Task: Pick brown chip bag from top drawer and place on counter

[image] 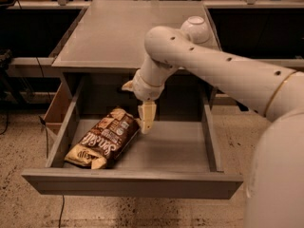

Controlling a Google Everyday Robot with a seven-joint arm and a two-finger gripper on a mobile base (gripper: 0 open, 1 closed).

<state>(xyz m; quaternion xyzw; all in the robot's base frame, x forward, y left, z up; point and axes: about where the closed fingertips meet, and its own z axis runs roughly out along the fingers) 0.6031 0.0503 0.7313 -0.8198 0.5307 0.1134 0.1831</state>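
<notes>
Brown chip bag [104,139] lies flat in the left half of the open top drawer [180,148]. Gripper [146,120] points down into the drawer, just beside the bag's rear end. Jaws: wide open.

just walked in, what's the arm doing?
The tool of the white robot arm hangs inside the open grey top drawer, right beside the upper end of the crinkly dark-brown chip bag. The bag lies flat in the drawer's left half, not yet lifted. A white bowl sits on the matte grey counter.
</notes>
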